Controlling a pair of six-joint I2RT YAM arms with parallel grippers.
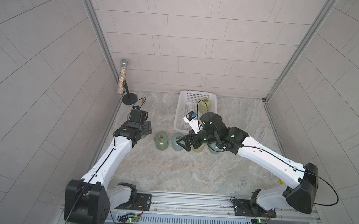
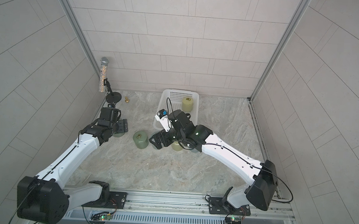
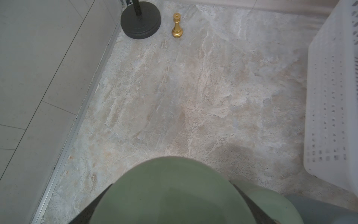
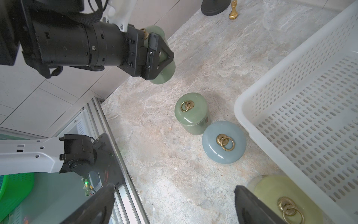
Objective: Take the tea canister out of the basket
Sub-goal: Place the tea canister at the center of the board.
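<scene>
Top views: both take in the whole stone-patterned worktop (image 1: 170, 172) and every arm at once, but neither shows how the jaws stand.
Basket (image 1: 188, 108): white and perforated, lying alongside the right tool's wrist. It holds one canister only.
Left tool (image 4: 164, 56): jaws set wide against both flanks of the pale green canister (image 3: 174, 190), which I read as a grip. It grips the body from the side, probably because the lid ring is too small to pinch. The left wrist view shows just the lid between two dark fingers, while the right wrist view shows the tool wrapped round it from the side. Whether the base rests on the worktop I cannot tell.
Right tool (image 4: 173, 187): open and empty, held above the canisters standing outside the basket's near wall, a short carry from it.
Tea canister (image 1: 205, 104): yellow-green and upright in the basket's far corner, behind the right tool and past its wrist. Only the top views show it. The right wrist view catches only a bare stretch of basket.
Row on the worktop: the dark green canister (image 4: 190, 113) and blue-grey canister (image 4: 224, 142) stand ahead of the right tool's fingertips. The yellowish canister (image 4: 286, 199) sits partly hidden behind one finger, outside the gap.
Stand base (image 3: 140, 19): black, beyond the left tool's fingertips.
Chess piece (image 3: 177, 25): gold, just beside that base. It is sharp in the left wrist view and a speck from above.
</scene>
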